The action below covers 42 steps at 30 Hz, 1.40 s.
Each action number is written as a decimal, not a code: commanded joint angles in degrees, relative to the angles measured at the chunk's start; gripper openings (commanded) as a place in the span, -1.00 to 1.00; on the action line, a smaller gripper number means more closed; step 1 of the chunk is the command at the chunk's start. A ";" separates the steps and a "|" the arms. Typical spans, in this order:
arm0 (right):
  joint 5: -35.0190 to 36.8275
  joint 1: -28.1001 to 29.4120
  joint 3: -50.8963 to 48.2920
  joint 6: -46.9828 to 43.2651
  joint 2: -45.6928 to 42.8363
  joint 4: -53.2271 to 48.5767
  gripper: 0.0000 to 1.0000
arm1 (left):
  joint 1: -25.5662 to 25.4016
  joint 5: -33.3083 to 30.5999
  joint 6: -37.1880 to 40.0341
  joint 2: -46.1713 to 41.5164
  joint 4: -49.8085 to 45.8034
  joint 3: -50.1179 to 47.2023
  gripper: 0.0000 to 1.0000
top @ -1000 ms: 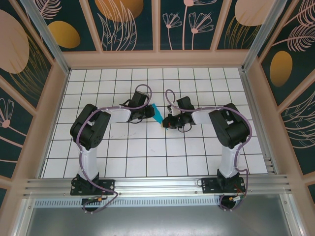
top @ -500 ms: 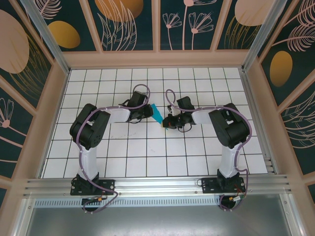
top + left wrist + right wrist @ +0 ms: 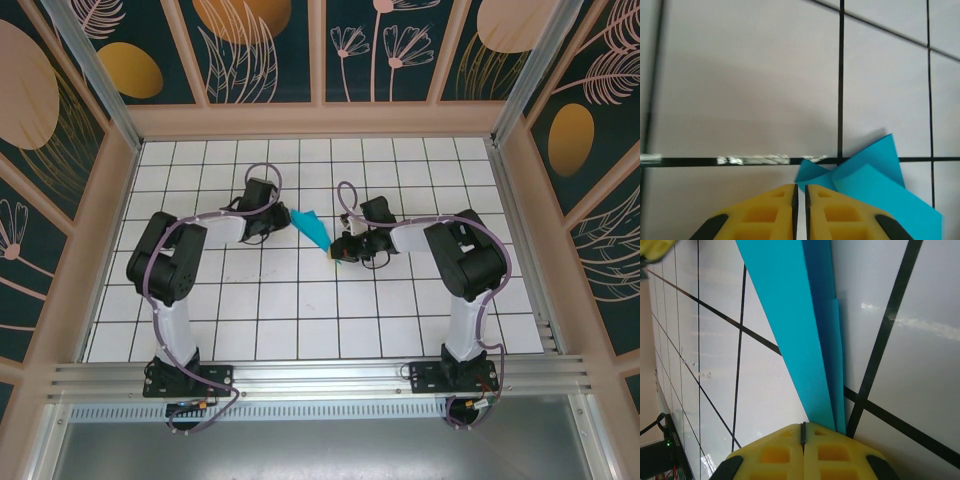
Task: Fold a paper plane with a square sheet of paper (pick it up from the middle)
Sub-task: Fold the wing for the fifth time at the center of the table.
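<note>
The paper plane (image 3: 311,227) lies a little above the middle of the top external view as a narrow teal dart. It slants from an upper-left end down to a lower-right end and spans the gap between the two arms. In the right wrist view the paper plane (image 3: 795,325) runs as a long teal strip from the top edge down to the fingertips, with a second, narrower layer showing along its right side. In the left wrist view the paper plane (image 3: 875,180) sits at the lower right, where two creased flaps rise to points over a black grid line. The right gripper (image 3: 336,250) is at the dart's lower-right end. Seen from its own wrist, the right gripper (image 3: 803,425) has its yellow fingers pressed tight together. The paper meets their tips just right of the seam, and I cannot tell whether it is pinched there or only touches. The left gripper (image 3: 282,219) sits just beside the upper-left end. From its wrist, the left gripper (image 3: 801,188) has its yellow fingers drawn almost together, with a thin pale slit between them and no paper in it. The teal flaps start right at its right fingertip. Everything rests over a white tiled floor (image 3: 300,300) ruled with black lines and enclosed by teal floral wall panels (image 3: 260,40). An aluminium rail (image 3: 320,372) carries both arm bases along the bottom.
</note>
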 commanded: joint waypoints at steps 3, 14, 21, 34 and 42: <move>7.57 -0.35 -4.14 0.10 5.40 -7.52 -0.93 | -2.10 4.77 0.30 -7.58 6.60 -3.98 -0.67; 7.75 -0.42 -4.23 0.10 5.48 -7.84 -0.94 | -10.32 10.80 -5.53 1.62 14.25 -2.97 -0.69; 7.99 -0.39 -4.12 0.02 5.65 -8.14 -0.94 | -10.41 5.62 -5.13 4.71 9.26 -0.89 -0.70; 8.54 -1.00 -5.67 -0.07 6.46 -8.27 -0.94 | -7.92 -5.42 -7.49 3.88 5.14 -3.15 -0.69; 8.94 -1.17 -6.76 0.43 7.24 -7.89 -0.94 | -3.75 -5.08 -7.02 3.24 6.87 -4.67 -0.68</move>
